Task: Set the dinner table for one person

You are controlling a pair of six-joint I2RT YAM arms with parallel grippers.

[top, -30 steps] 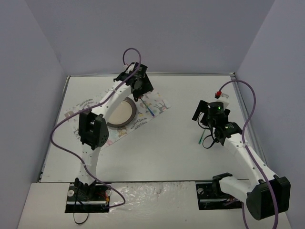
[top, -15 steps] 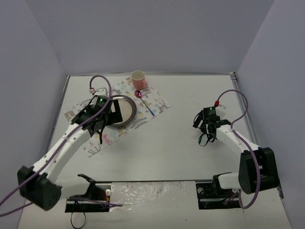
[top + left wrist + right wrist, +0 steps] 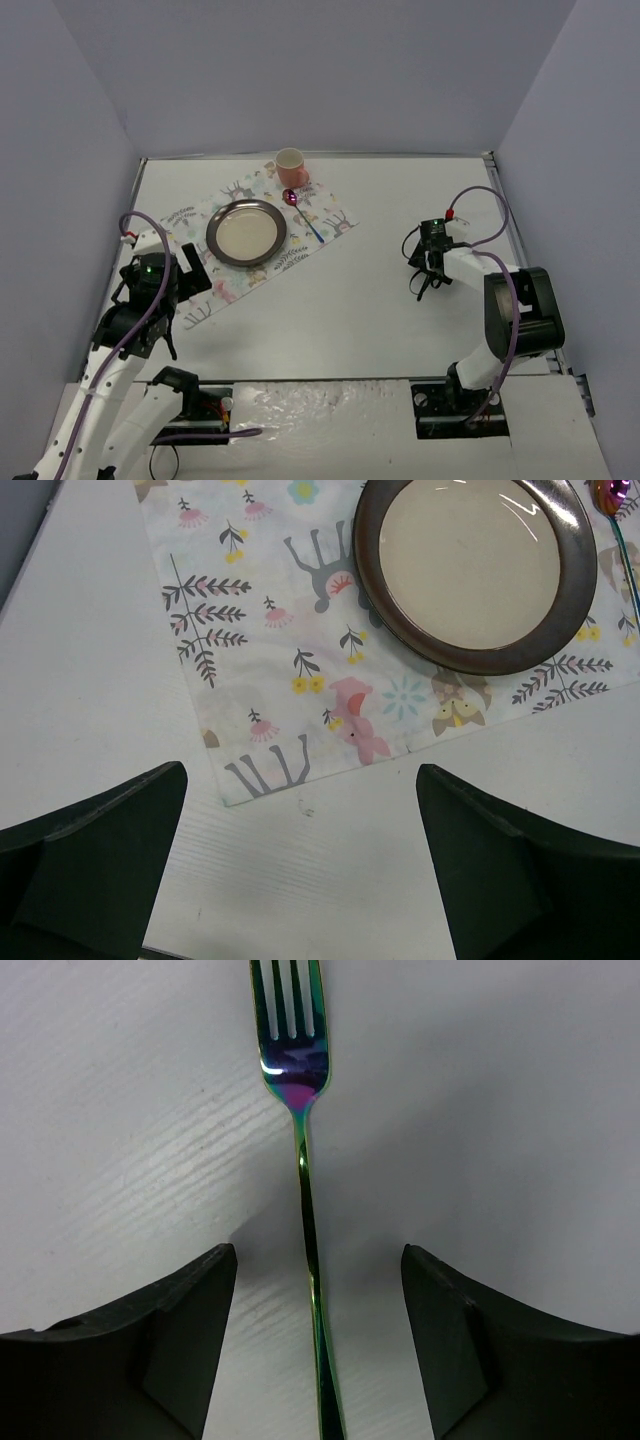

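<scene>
Dinner table [image 3: 350, 300] — fork [image 3: 303, 1195] lies between right fingers [image 3: 130, 1360].

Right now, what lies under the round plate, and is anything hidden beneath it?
The plate rests on the printed placemat, which lies on the dinner table. The placemat's pattern shows beside the plate. The part directly beneath it is covered, so anything there cannot be seen.

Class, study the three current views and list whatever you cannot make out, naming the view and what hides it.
Fork, right wrist view: tine tips cut by the top edge, handle end by the bottom edge.
Fork, top view: nearly hidden under the right gripper.
Spoon, left wrist view: bowl's top cut off by the top edge, handle end by the right edge.
Cup, top view: too small to see its contents.
</scene>
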